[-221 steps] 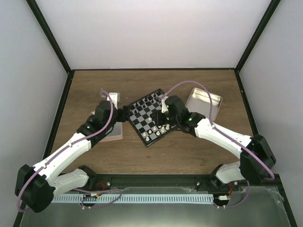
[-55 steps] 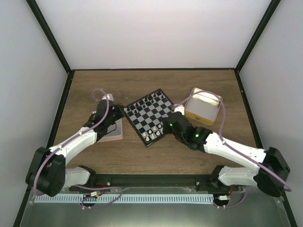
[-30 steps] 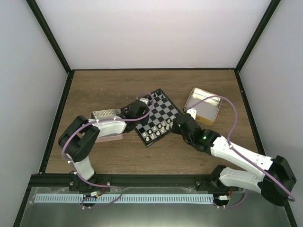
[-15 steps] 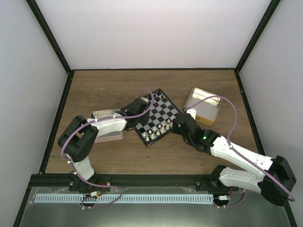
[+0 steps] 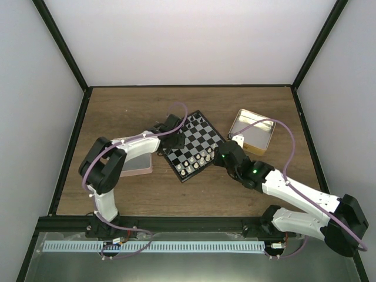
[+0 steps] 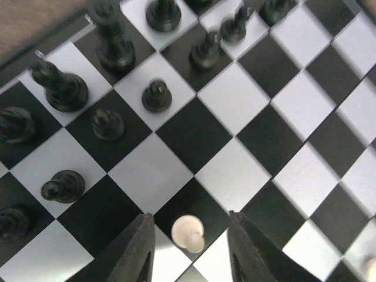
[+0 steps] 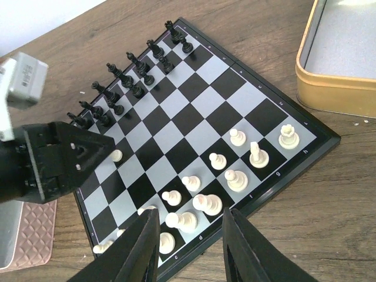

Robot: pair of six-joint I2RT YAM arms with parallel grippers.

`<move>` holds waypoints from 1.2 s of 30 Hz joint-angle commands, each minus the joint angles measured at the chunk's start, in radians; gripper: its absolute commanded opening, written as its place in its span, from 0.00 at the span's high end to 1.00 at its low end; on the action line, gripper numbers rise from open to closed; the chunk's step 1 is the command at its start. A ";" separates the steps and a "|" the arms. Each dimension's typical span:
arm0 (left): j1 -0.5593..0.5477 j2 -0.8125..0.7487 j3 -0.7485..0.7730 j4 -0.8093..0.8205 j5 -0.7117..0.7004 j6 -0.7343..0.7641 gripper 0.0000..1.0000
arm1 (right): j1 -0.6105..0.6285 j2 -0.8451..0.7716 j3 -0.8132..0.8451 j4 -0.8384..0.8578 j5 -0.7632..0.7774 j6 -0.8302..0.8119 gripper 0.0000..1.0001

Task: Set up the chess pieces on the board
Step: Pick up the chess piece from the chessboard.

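The board lies turned at an angle mid-table. Cream-white chess pieces stand along its near edge and black ones along its far edge. My left gripper hangs over the board's left part. In the left wrist view it is open around one upright white pawn, with a gap on each side. Black pieces stand just beyond. My right gripper is open and empty above the white pieces at the board's near edge.
A gold tin sits open to the right of the board, its wall close to the board's corner. A pink tin lies to the left of the board under the left arm. Black-framed walls ring the table.
The left arm has swung from the pink tin onto the board's left part and shifted slightly farther back. The right arm drew back to the board's right corner, then held still.
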 commanded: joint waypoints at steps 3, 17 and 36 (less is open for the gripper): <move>0.009 0.061 0.054 -0.075 0.035 -0.019 0.76 | -0.007 -0.024 0.000 0.004 0.019 0.008 0.69; 0.011 0.077 0.093 -0.095 0.016 0.002 0.93 | -0.007 -0.025 -0.007 0.004 0.018 0.010 0.70; -0.170 0.238 0.477 -0.171 0.113 0.095 0.96 | -0.007 -0.227 -0.037 -0.113 0.183 0.124 0.70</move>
